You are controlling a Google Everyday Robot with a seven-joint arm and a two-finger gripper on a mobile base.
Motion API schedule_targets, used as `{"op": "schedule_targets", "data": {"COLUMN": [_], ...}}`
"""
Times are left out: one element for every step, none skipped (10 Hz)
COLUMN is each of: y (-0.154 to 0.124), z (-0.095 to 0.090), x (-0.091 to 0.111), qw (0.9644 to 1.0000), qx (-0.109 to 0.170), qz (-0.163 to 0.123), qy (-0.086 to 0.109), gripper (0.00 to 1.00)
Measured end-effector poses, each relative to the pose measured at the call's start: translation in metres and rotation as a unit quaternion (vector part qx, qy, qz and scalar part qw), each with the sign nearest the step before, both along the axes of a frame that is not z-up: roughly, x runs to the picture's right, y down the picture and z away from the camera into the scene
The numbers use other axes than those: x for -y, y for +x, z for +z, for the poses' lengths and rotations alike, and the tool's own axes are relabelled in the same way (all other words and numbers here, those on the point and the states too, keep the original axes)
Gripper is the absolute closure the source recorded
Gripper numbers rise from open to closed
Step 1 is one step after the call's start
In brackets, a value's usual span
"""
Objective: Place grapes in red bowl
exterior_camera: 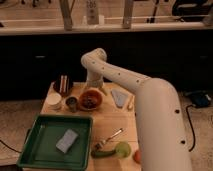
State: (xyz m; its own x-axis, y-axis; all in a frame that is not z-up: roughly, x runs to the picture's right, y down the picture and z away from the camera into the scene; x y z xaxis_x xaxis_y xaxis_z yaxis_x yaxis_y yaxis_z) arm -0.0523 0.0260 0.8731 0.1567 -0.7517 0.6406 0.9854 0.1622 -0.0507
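Note:
The red bowl [90, 99] stands on the wooden table near its far left part. A dark bumpy cluster, the grapes [89, 102], lies inside the bowl. My gripper [94, 86] hangs just above the bowl's far rim, at the end of the white arm that bends down from its elbow [95, 57]. The gripper does not touch the grapes.
A white cup [54, 101] and a small dark metal cup [72, 103] stand left of the bowl, with a brown can [63, 84] behind them. A green tray [37, 150] holding a grey sponge [67, 140] is front left. A fork [108, 139], a green pear [122, 149] and a grey-blue object [119, 97] lie to the right.

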Motion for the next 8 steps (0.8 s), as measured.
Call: {"op": "schedule_targets", "data": {"y": [0.0010, 0.0020, 0.0027, 0.0024, 0.0024, 0.0024, 0.0025, 0.0027], "z": [0.0001, 0.0004, 0.0003, 0.0003, 0.0003, 0.0003, 0.0010, 0.0010], "x": [0.0010, 0.0021, 0.0029, 0.0028, 0.0027, 0.0028, 0.0019, 0.0020], "qw": [1.0000, 1.0000, 1.0000, 1.0000, 1.0000, 1.0000, 1.0000, 1.0000], "qx": [0.002, 0.004, 0.006, 0.006, 0.006, 0.006, 0.006, 0.005], "qz": [0.000, 0.001, 0.001, 0.001, 0.001, 0.001, 0.001, 0.001], "qy": [-0.001, -0.001, -0.001, -0.001, -0.001, -0.001, -0.002, -0.002], "gripper": [0.20, 0.20, 0.20, 0.20, 0.20, 0.20, 0.20, 0.20]}}
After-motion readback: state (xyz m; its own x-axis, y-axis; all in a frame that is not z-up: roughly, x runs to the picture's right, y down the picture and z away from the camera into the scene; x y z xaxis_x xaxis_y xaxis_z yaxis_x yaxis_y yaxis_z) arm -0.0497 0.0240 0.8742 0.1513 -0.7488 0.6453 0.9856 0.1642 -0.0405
